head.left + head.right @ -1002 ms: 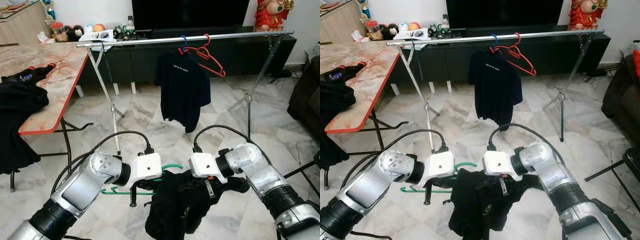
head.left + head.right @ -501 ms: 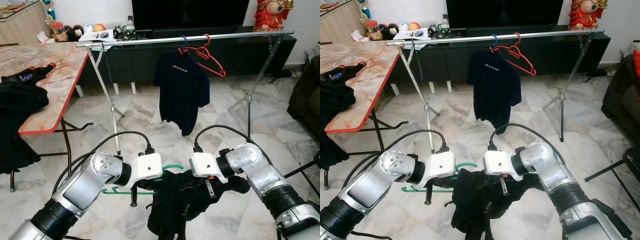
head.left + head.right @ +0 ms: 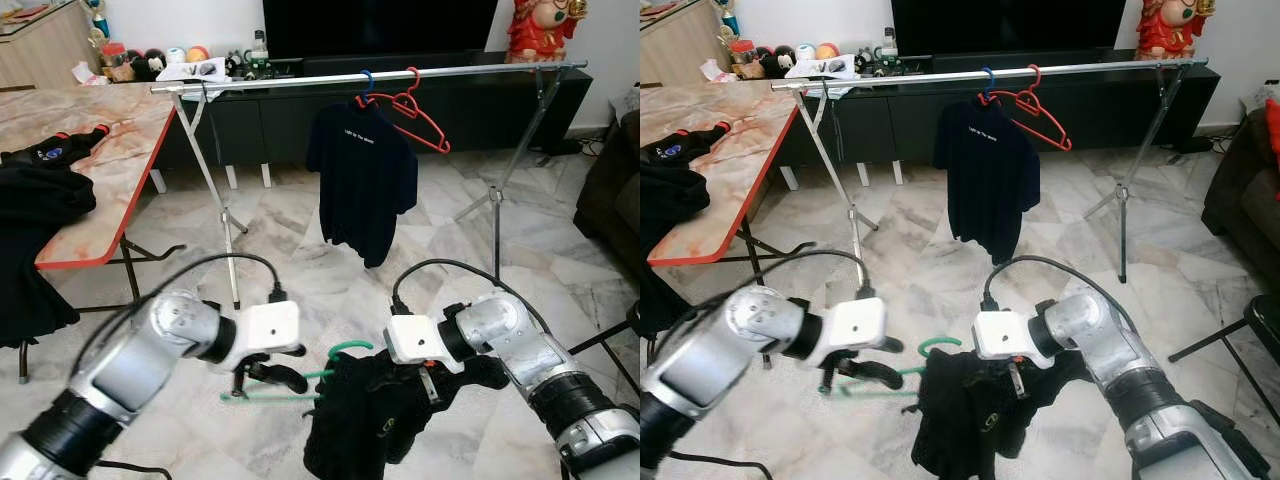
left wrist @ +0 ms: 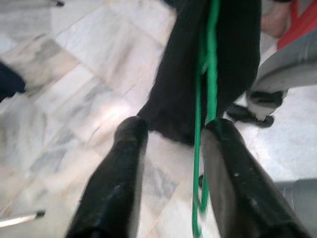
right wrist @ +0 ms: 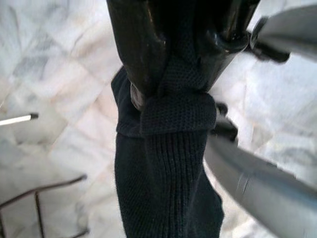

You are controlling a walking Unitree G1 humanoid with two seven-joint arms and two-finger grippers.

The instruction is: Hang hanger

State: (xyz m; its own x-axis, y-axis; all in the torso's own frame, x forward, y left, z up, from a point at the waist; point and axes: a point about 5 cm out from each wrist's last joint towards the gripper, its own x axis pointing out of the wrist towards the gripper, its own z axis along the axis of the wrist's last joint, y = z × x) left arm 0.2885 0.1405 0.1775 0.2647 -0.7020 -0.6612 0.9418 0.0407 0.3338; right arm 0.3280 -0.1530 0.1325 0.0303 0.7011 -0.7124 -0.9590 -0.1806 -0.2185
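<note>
A green hanger point(image 3: 283, 397) hangs low in front of me, its hook point(image 3: 350, 348) pointing up, with a black garment point(image 3: 370, 430) bunched on its right end. My left gripper point(image 3: 262, 378) is at the hanger's bare left part. In the left wrist view its fingers point(image 4: 124, 163) stand open, with the green wire point(image 4: 204, 124) between them, close to one finger. My right gripper point(image 3: 425, 382) is shut on a fold of the black garment point(image 5: 168, 163). Beyond stands the metal clothes rail point(image 3: 300, 82).
On the rail hang a dark T-shirt point(image 3: 362, 180) on a blue hanger and a bare red hanger point(image 3: 420, 115). A marble-topped table point(image 3: 110, 150) with black clothes point(image 3: 30, 205) stands at the left. A dark sofa point(image 3: 612, 190) is at the right, a TV cabinet behind.
My left arm has swung out to the left, and its gripper slid along the hanger away from the garment. The hanger and garment shifted slightly right and lower.
</note>
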